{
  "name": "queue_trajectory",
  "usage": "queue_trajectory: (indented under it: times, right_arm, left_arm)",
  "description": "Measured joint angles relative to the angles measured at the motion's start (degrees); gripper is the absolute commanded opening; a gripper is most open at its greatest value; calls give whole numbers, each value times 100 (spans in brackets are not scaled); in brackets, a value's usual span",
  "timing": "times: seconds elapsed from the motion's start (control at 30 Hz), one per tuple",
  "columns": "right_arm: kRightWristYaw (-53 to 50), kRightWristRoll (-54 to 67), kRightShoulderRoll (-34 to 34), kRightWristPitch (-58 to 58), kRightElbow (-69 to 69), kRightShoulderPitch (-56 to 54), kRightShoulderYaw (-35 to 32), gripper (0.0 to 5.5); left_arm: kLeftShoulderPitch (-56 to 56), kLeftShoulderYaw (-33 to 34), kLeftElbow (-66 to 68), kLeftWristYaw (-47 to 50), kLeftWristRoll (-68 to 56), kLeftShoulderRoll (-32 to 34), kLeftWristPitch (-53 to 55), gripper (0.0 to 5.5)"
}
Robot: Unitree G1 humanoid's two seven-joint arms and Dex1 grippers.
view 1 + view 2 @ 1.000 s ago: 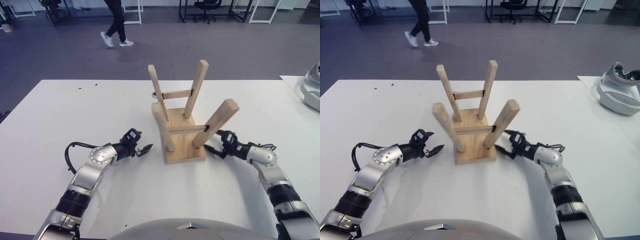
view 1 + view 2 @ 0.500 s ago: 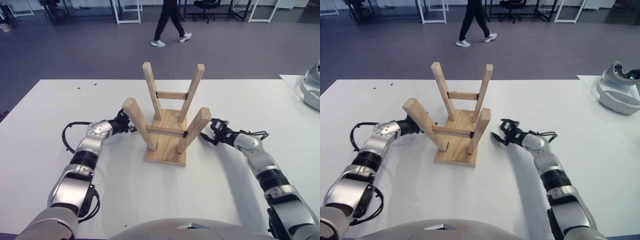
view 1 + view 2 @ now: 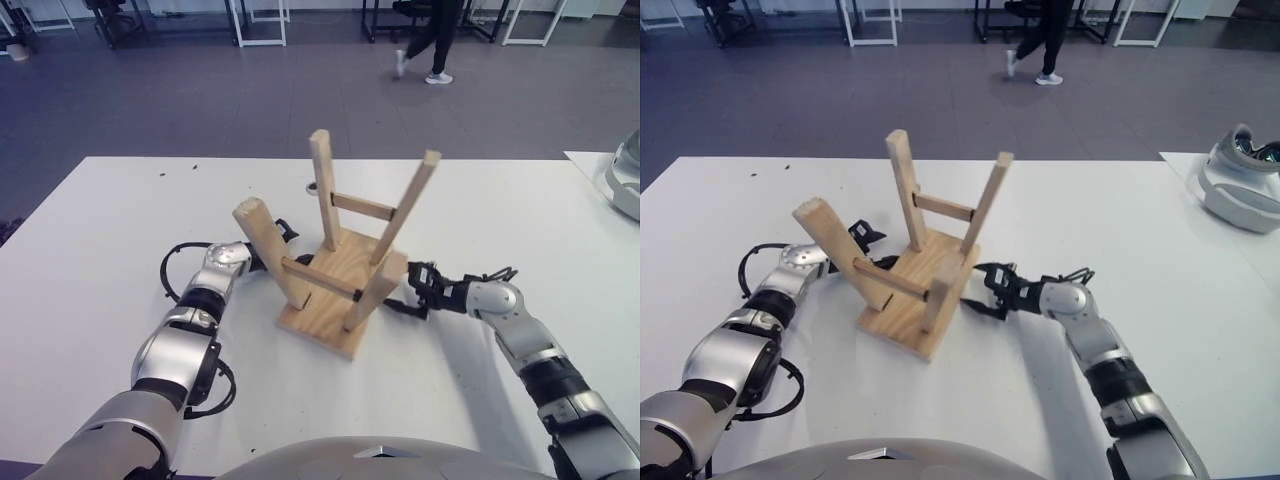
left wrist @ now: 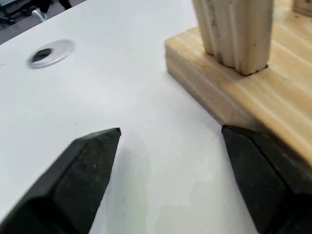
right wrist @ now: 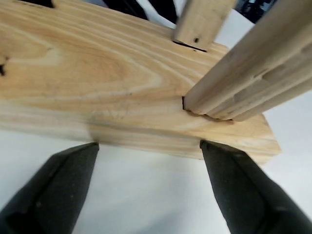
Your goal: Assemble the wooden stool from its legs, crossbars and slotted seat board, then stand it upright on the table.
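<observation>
wooden stool [image 3: 335,305] turned; right end effector [image 3: 402,298] nearer

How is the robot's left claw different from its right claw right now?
The left gripper is by the left side of the seat board, and the right gripper is by its right side. Seen from the head, a stool leg partly hides the left gripper, while the right gripper is in plain sight. Both are open, low over the table, and hold nothing.
</observation>
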Motion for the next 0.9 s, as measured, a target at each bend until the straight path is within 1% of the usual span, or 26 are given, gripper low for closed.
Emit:
queue_trajectory:
  times: [0.07,0.1,0.17,0.2,0.23,0.3,0.37,0.43,0.53,0.67,0.7,0.77,0.8,0.87,0.9]
  right_arm:
    - [357,280,-480,287,-723,508,-237,389]
    - [462,405,-778,386,-940,674,-472,389]
    - [477,442,-1179,525,-1011,809,-882,389]
    - [482,458,-1273,549,-975,820,-1020,389]
    - [476,479,-1308,538,-861,808,-1115,389]
    - [290,399,-1262,417,-214,549,-1212,389]
    - [-312,76,-981,30,781,-44,-1198,389]
    - [-1103,-302,-516,-450,1922,-692,-1147,389]
    - [-1703,-531,-82,-914,2933,-1215,-1102,389]
    - [-1804,-670,94,-1488,3505,-1485,-992,389]
    - [-1683,-674,97,-1596,3541,-1479,-939,389]
    - [-1337,-569,126,-1725,3420,-1370,-871,389]
    - [-1193,-504,133,-1772,3332,-1285,-838,389]
    - [-902,-441,90,-1804,2966,-1024,-775,389]
    - [-876,-385,1,-1758,2773,-867,-792,389]
  left_arm:
    - [-9,-3,-60,-199,-27,-183,-98,385]
    - [-10,-14,-72,-281,-29,-272,-185,385]
    - [-10,3,-72,-301,-24,-273,-298,385]
    - [-10,77,-68,-293,-27,-175,-306,385]
    - [-15,178,-62,-282,-41,-30,-320,385]
    - [-6,456,-45,-287,-79,602,-386,385]
    - [130,673,-165,-438,-191,1233,-423,385]
    - [763,754,-958,-993,-346,1743,-375,385]
    - [2138,726,-2645,-1827,-578,2402,152,385]
    - [3894,731,-5151,-2508,-892,3382,1391,385]
    - [4211,734,-5769,-2495,-976,3466,1749,385]
    - [4411,660,-6593,-1930,-1034,3158,2366,385]
    - [4490,567,-6877,-1532,-1004,2871,2622,385]
    - [4718,213,-7261,-623,-889,2042,2976,385]
    - [4715,192,-7256,-321,-769,1889,2981,385]
